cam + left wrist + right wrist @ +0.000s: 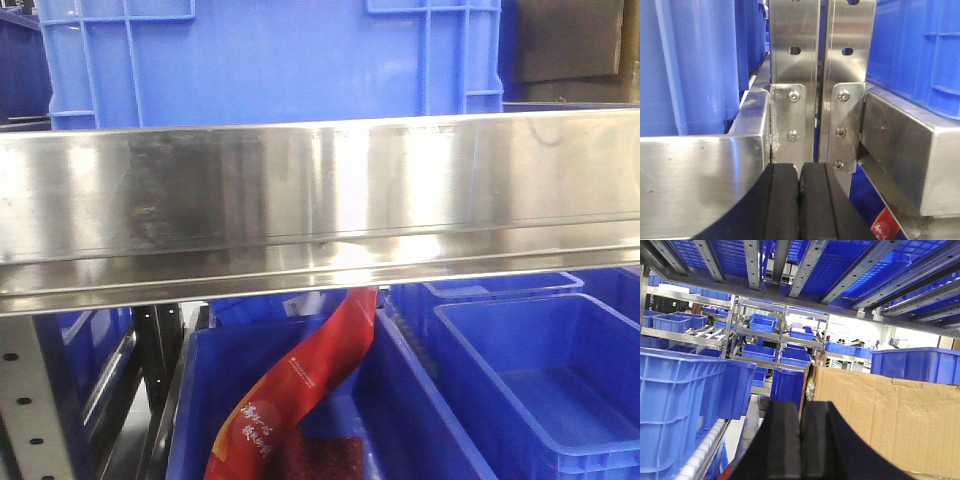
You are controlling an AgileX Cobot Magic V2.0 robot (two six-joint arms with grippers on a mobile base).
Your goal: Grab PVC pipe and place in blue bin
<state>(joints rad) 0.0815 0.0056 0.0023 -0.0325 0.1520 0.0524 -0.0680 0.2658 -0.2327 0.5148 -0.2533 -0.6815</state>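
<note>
Left claw: my left gripper [799,200] is clenched, pads pressed together on nothing, facing 2 steel uprights [820,75] of the rack.
Right claw: my right gripper [801,440] is likewise clenched and empty, pointing past a cardboard box [890,425] toward distant shelving.
Pipe: no PVC pipe shows in any view; I cannot tell where it lies.
Handling: I judge PVC pipe light, stiff, smooth and slippery; best gripped across its middle so it balances.
Bins: empty blue bin [560,380] at lower right, under the steel shelf [320,210].
Other: a red bag [300,400] lies in the neighbouring bin [200,400].
</note>
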